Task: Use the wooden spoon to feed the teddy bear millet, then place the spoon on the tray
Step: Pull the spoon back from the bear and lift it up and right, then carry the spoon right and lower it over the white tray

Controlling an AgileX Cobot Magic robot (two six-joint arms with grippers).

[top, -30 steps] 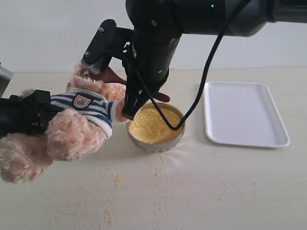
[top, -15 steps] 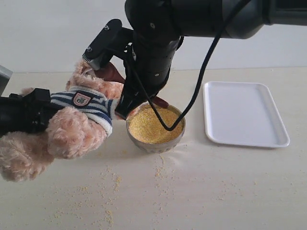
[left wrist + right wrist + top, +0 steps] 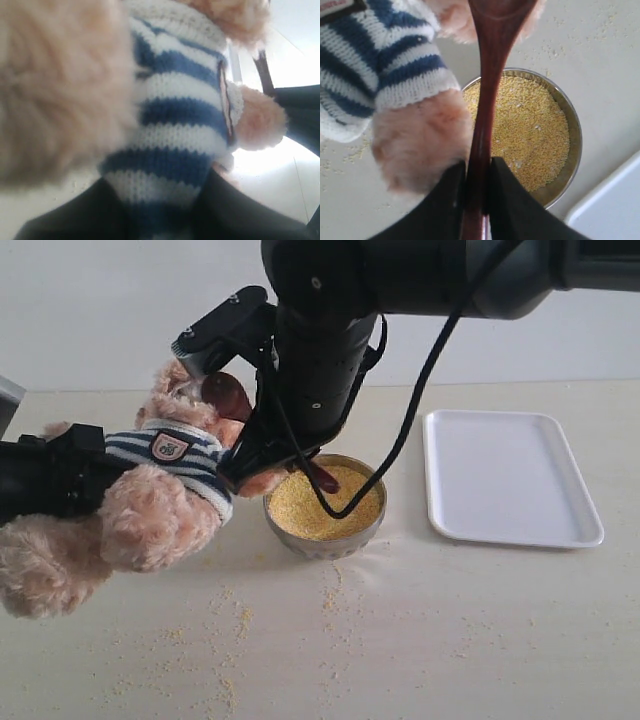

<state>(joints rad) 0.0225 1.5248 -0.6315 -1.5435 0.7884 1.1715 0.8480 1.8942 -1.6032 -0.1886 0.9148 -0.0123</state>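
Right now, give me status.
Left tool shut on bear. Right tool shut on spoon, tip by bear's head. Millet in bowl below. Spilled grains on table.

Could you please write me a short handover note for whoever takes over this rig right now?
The left gripper is shut on the teddy bear, clamped on its striped body and holding it tilted beside the metal bowl.
The right gripper is shut on the wooden spoon, scoop end up at the bear's face, handle end over the millet.
The tray lies bare, right of the bowl in the exterior view.
Done: spoon is at the face; whether it carries millet cannot be told.
Left: finish the feed, then lay the spoon on the tray.
Loose grains are scattered on the table.
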